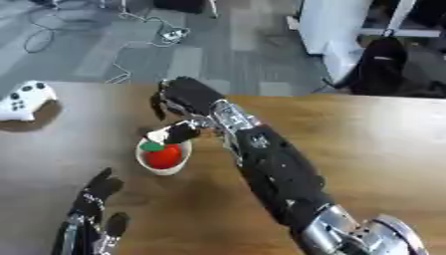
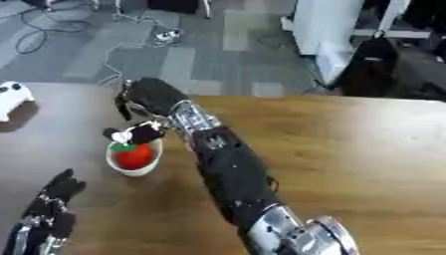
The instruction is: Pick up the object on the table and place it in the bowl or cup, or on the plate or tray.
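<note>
The right hand (image 1: pixel 187 97) hides the cup's (image 1: pixel 166 167) far rim (its fingers (image 1: pixel 178 133) blur over the red object (image 1: pixel 163 155)).

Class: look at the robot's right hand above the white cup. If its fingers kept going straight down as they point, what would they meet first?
Most likely the red fruit inside the white cup; the right robot hand hangs just above it, though depth is unclear.

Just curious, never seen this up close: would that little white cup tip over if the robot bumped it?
Perhaps. The cup looks small and light, and the right robot hand hovers at its rim. The red fruit inside probably steadies it somewhat.
</note>
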Tool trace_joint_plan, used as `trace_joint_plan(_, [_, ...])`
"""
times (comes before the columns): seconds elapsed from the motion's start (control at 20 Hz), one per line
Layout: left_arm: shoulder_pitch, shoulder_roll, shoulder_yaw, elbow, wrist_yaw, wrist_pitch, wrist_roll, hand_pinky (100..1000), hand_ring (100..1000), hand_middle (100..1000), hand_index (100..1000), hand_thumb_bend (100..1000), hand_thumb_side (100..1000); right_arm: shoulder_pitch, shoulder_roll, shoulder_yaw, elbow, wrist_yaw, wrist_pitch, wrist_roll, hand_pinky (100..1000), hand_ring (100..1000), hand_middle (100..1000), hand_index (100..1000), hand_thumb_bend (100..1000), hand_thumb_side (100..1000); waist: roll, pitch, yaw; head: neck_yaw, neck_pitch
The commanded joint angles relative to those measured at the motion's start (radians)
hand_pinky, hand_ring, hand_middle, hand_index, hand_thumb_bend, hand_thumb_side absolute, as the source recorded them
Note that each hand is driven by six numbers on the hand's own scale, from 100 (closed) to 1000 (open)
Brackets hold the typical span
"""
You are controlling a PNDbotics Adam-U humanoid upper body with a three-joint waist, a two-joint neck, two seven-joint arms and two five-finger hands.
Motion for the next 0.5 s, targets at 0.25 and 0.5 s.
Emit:
trace_joint_plan(0.25, [0.014, 0.042, 0.026, 0.014, 0.005, 0.017, 0.017, 1000, 848, 892, 793, 702, 661, 0.166, 0.001, 0.051, -0.143, -0.452, -0.001, 0.093, 848, 715, 613, 717, 489, 578, 0.015, -0.091, -0.045, 0.06, 0.02])
trace_joint_plan(0.5, [0.011, 0.054, 0.033, 0.031, 0.014, 0.022, 0.031, 1000, 863, 898, 791, 702, 644, 0.407, 0.035, 0.069, -0.389, -0.719, 0.048, 0.169, 963, 826, 729, 753, 438, 597, 0.011, -0.131, -0.074, 0.078, 0.03])
